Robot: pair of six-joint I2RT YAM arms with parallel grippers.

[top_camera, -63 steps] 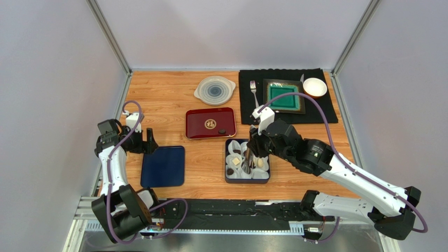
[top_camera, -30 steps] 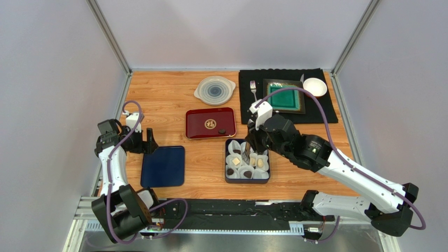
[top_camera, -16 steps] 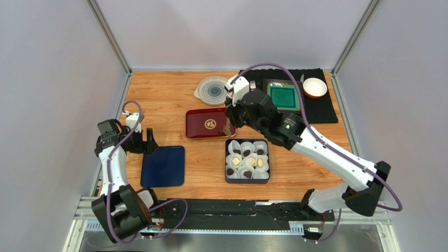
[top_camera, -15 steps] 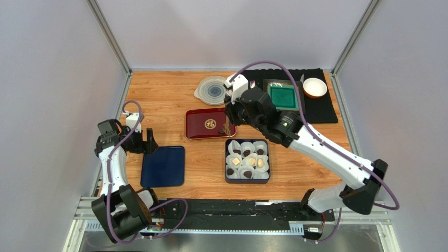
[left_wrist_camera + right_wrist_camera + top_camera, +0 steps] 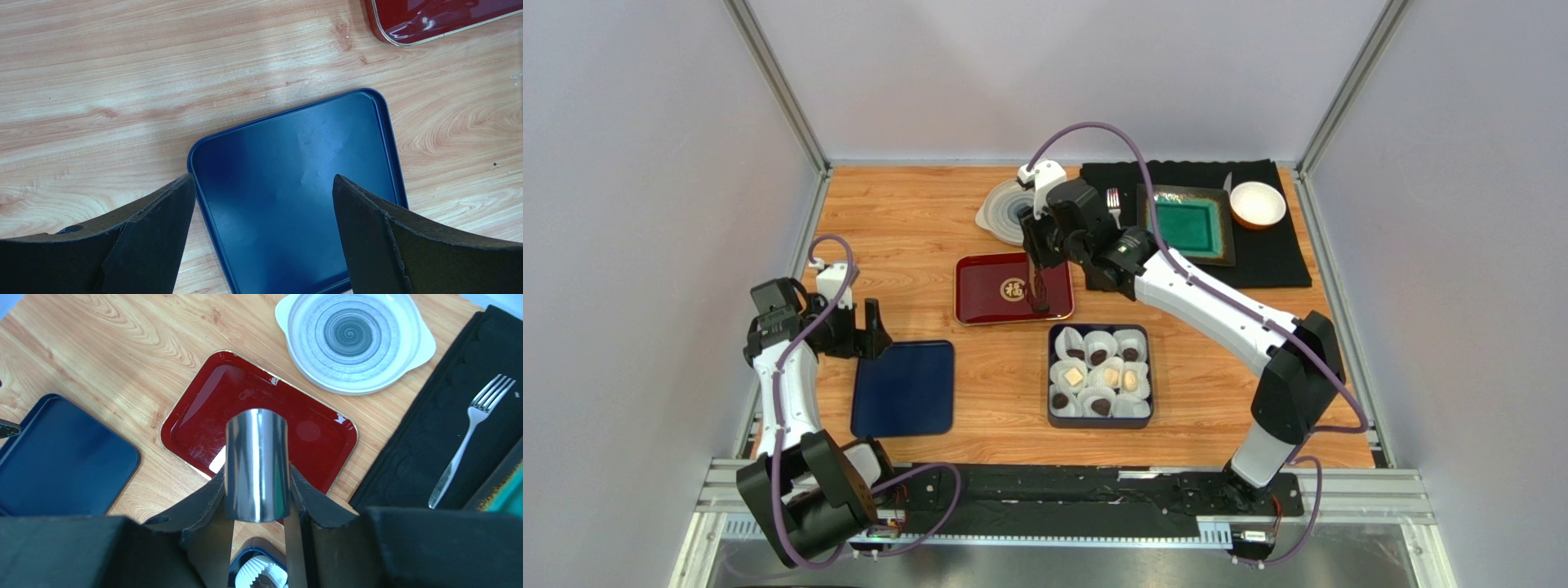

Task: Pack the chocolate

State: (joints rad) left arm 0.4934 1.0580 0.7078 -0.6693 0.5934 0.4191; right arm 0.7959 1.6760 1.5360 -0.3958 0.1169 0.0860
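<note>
Left gripper [image 5: 263, 180]: your jaws stood wide apart, holding nothing, over the blue tray [image 5: 294, 208], lower left of the top view | Right gripper [image 5: 256, 499]: you had it clamped on metal tongs [image 5: 256, 459] above the red tray [image 5: 995, 294], centre | Chocolate [image 5: 1097, 357]: sat in paper cups [image 5: 1131, 406] inside the dark box [image 5: 1100, 423], just below the red tray

The top camera looks down on the whole tabletop [image 5: 916, 233] from high up. The 2 wrist cameras look down from close. All 3 see the red tray [image 5: 983, 300].
</note>
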